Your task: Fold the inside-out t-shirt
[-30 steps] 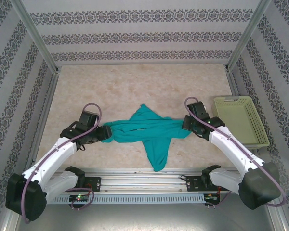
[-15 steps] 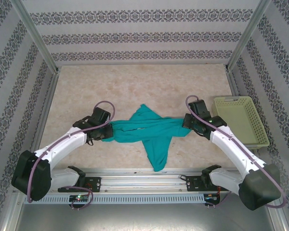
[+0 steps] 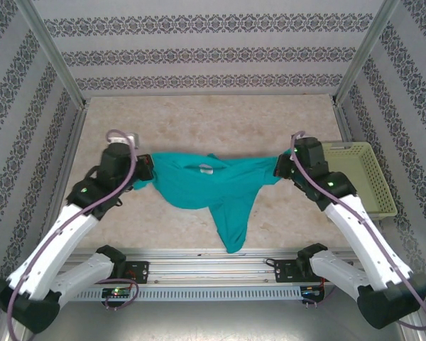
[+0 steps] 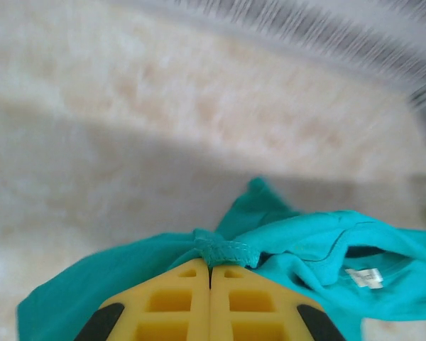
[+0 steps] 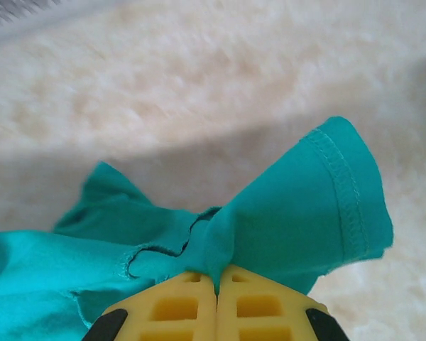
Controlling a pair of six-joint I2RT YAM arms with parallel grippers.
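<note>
The teal-green inside-out t-shirt (image 3: 206,186) hangs stretched between my two grippers above the table, its lower part trailing down toward the near edge. Its white neck tag (image 3: 206,169) shows near the collar and also in the left wrist view as the tag (image 4: 363,277). My left gripper (image 3: 143,170) is shut on a hemmed fold of the t-shirt (image 4: 225,250) at its left end. My right gripper (image 3: 280,168) is shut on a pinch of the t-shirt (image 5: 220,259) at its right end, with a sleeve (image 5: 326,199) flaring out beside the yellow fingers (image 5: 259,305).
A pale yellow-green basket (image 3: 357,177) stands at the right of the table, just behind the right arm. The marble-patterned tabletop (image 3: 213,124) stretches behind the shirt. A metal rail (image 3: 213,266) with the arm bases runs along the near edge.
The left gripper has closed on the shirt's left end. Both grippers have risen and moved slightly away from the near edge, lifting the bunched shirt.
</note>
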